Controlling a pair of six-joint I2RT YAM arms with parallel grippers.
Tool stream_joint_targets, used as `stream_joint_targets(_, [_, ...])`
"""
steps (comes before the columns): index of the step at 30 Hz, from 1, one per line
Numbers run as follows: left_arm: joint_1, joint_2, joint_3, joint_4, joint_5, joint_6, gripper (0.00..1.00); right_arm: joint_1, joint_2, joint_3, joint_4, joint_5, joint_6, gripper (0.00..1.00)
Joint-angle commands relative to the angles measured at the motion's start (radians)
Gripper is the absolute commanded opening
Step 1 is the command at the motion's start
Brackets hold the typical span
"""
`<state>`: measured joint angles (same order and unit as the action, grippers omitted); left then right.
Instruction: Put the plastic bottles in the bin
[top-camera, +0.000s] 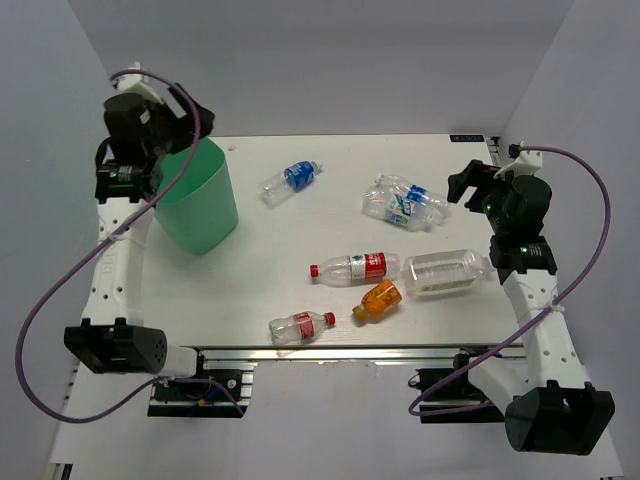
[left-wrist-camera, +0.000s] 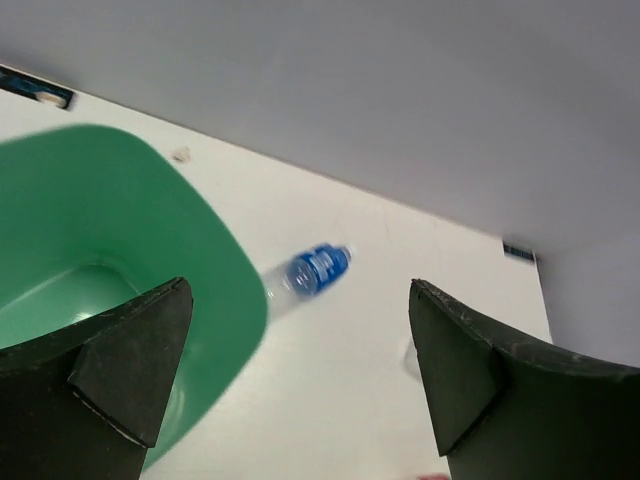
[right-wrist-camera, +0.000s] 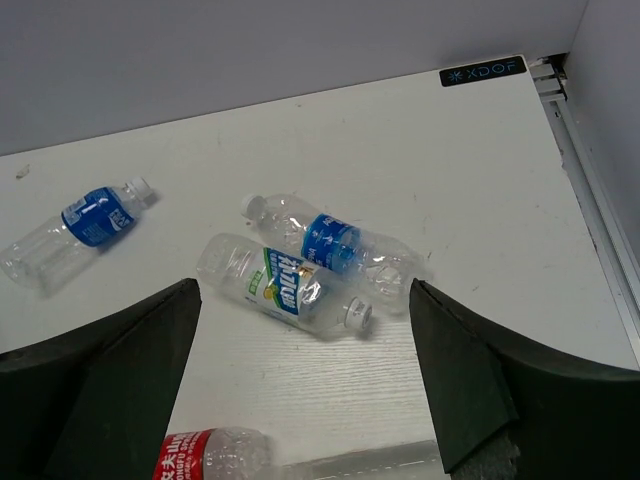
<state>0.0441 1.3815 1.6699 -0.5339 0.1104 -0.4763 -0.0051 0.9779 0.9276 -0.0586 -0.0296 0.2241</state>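
Bin: the mint-green bin stands upright at the far left corner of the tabletop. What the left wrist view shows of its inside holds no bottle.
Left gripper: the left gripper hangs above the bin's rim, jaws spread wide with nothing between them. It looks toward the lone blue-label bottle lying near the far edge, just right of the bin.
Right gripper: the right gripper hovers over the far right part of the tabletop, also wide open and empty.
Under the right arm: the green-white label bottle and the crumpled blue-label bottle lie on their sides, touching or nearly so.
Middle of the tabletop: the long red-label bottle lies with its base just beside the wide label-free bottle.
Near edge: the orange-filled bottle lies close below those two, and the short red-label bottle lies alone by the near edge.
Step in hand: the very start, by my reading (seven bottles out, none binned), with both arms picking a first target.
Next move: for the right arm, drop straight down and straddle the green-white label bottle across its narrow width without nudging its neighbour, then close. The carry to the bin crosses the whole tabletop.
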Motion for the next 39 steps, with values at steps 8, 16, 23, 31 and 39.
stream_joint_targets(8, [-0.345, 0.048, -0.061, 0.071, 0.118, 0.157, 0.98, 0.002, 0.016, 0.033, -0.041, -0.036, -0.071, 0.89])
stream_joint_targets(16, [-0.559, 0.246, -0.099, 0.039, 0.085, 0.275, 0.98, 0.002, 0.087, 0.076, -0.153, -0.078, -0.118, 0.89])
stream_joint_targets(23, [-0.544, 0.549, 0.21, -0.041, -0.247, 0.596, 0.98, 0.002, 0.102, 0.057, -0.139, -0.199, -0.172, 0.89])
stream_joint_targets(31, [-0.431, 0.93, 0.576, -0.147, -0.201, 0.717, 0.98, 0.002, 0.128, 0.065, -0.139, -0.196, -0.177, 0.89])
stream_joint_targets(39, [-0.392, 1.043, 0.564, -0.11, -0.097, 0.723, 0.98, 0.002, 0.146, 0.07, -0.147, -0.2, -0.172, 0.89])
